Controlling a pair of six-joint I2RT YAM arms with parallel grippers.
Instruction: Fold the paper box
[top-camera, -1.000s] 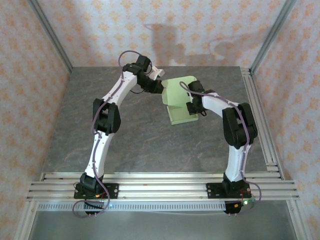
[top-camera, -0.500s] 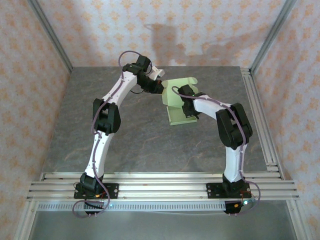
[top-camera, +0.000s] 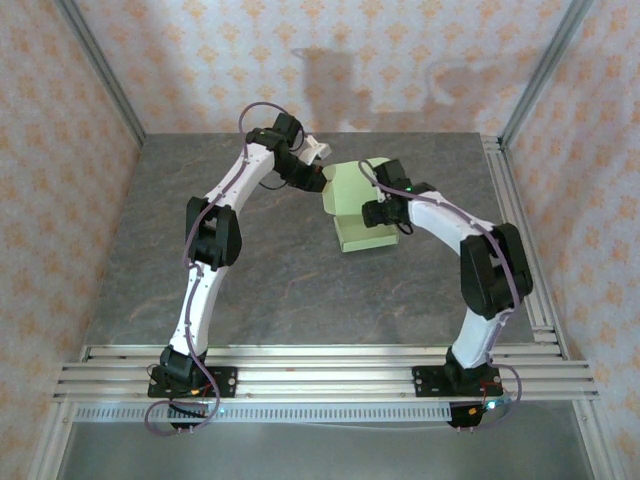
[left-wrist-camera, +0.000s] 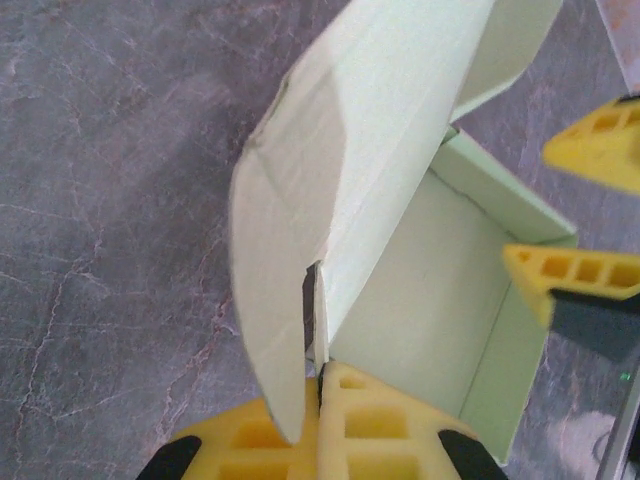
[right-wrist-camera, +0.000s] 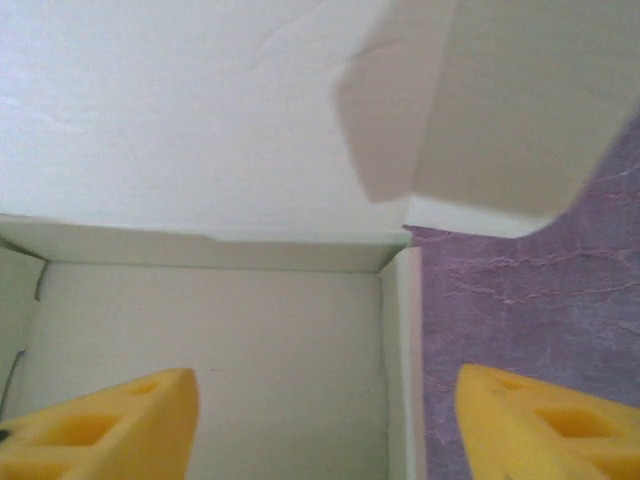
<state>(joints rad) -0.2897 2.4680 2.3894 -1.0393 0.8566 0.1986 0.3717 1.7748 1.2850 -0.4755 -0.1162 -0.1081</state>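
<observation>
Paper box (top-camera: 355, 228) sits mid-table (top-camera: 250, 270) toward the far side, tray open upward, lid panel (left-wrist-camera: 380, 130) standing up off one edge. Left jaws are pinched shut on the lid panel's left edge, fingers (left-wrist-camera: 370, 420) flat on the card. Right jaws are wide apart and grip nothing. One finger (right-wrist-camera: 100, 425) is over the tray floor and the other is over bare table, so the tray's right wall (right-wrist-camera: 400, 350) runs lengthwise between them, away from the wrist. My read: the right arm is free and nearest that wall, so the next fold is its job while the left anchors.
</observation>
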